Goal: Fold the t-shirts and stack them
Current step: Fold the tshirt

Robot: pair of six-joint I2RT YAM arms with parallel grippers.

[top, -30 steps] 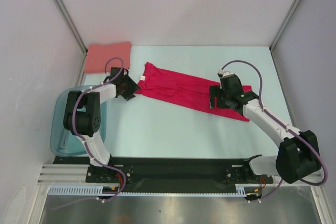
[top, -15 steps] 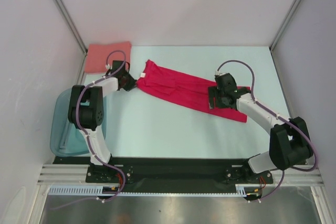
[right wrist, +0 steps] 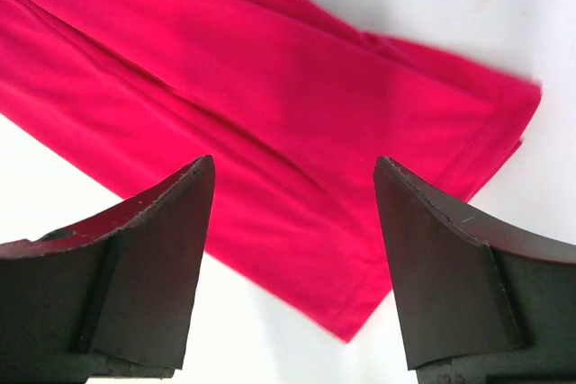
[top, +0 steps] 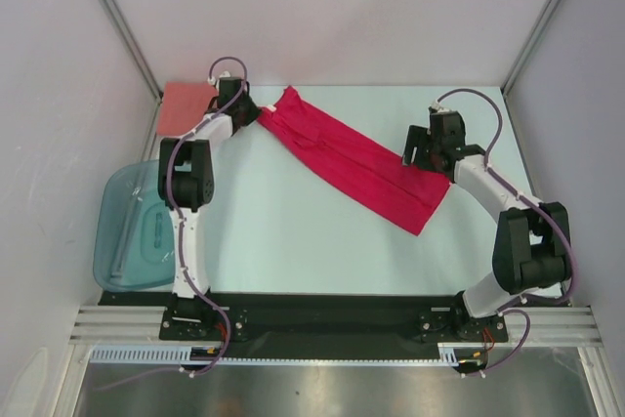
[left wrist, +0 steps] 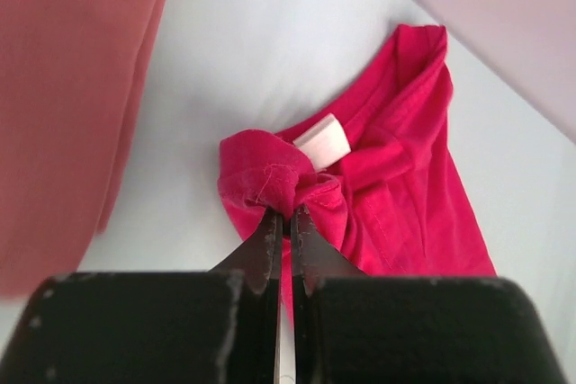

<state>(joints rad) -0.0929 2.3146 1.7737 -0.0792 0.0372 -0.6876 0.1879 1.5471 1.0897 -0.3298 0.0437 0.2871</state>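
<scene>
The crimson-red t-shirt point(top: 352, 158) lies as a long folded strip, running diagonally from the back left to the middle right of the table. My left gripper point(top: 256, 116) is shut on its collar end. In the left wrist view the fingertips point(left wrist: 282, 213) pinch bunched red cloth point(left wrist: 396, 186) just below the white label point(left wrist: 322, 141). The salmon-pink t-shirt point(top: 186, 104) lies folded at the back left corner, close beside that gripper, and also shows as the pink t-shirt point(left wrist: 63, 87). My right gripper point(top: 415, 151) hovers open over the strip's hem end, jaws point(right wrist: 295, 177) wide apart with only the red shirt point(right wrist: 297, 105) beneath.
A translucent teal tub point(top: 137, 231) sits at the left edge near the left arm's base. White walls with metal corner posts point(top: 122, 26) close in the back and sides.
My left gripper shut on the collar and pulled it straight back toward the back wall, swinging the red strip steeper. The right gripper drew back to the right, still open.
</scene>
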